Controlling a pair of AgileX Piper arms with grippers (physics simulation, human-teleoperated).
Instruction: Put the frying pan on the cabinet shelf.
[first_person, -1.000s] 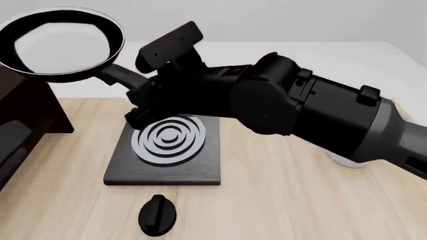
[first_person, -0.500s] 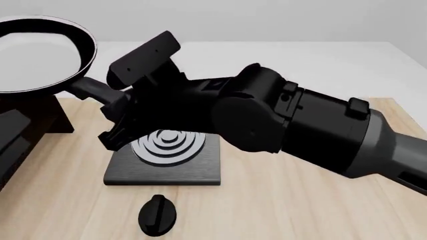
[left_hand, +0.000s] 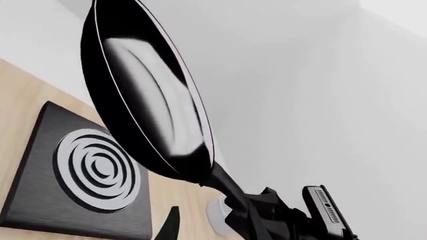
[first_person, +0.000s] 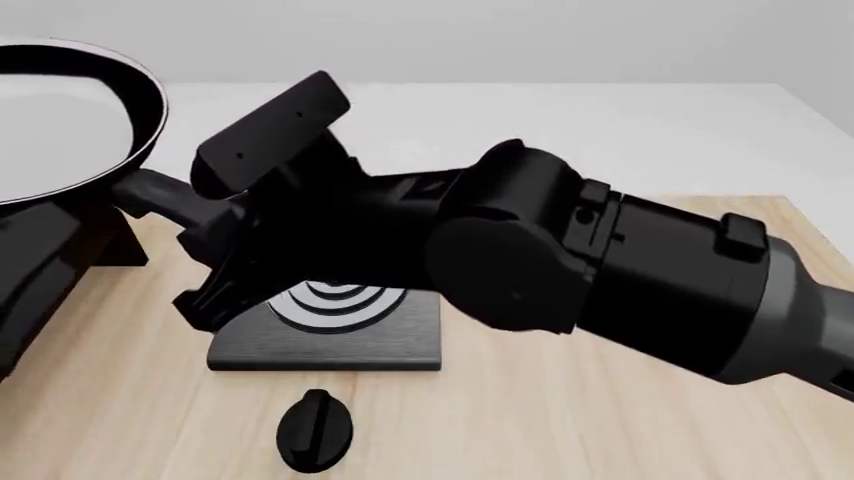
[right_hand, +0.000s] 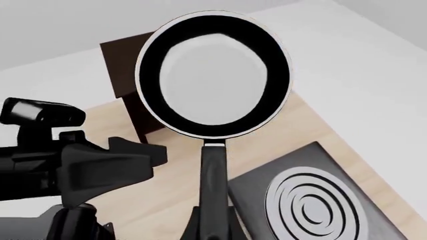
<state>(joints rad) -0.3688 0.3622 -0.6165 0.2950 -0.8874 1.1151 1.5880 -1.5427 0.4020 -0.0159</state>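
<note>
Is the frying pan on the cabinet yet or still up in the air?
In the air: the frying pan hangs above the cabinet, handle in the right gripper.

The frying pan (right_hand: 213, 75) looked glossy black with a smooth pale-grey inside. The table (first_person: 561, 420) showed light wood grain, the cabinet (right_hand: 127, 75) dark matt wood. The stove plate (left_hand: 40, 180) appeared brushed black with silvery rings.

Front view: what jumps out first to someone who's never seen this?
A bulky black robot arm, the right arm, sweeps across from the right, its gripper shut on the handle of a frying pan held aloft at far left, above a dark cabinet. Beneath the arm lies a black stove plate with silver rings, a black knob nearer the camera.
</note>
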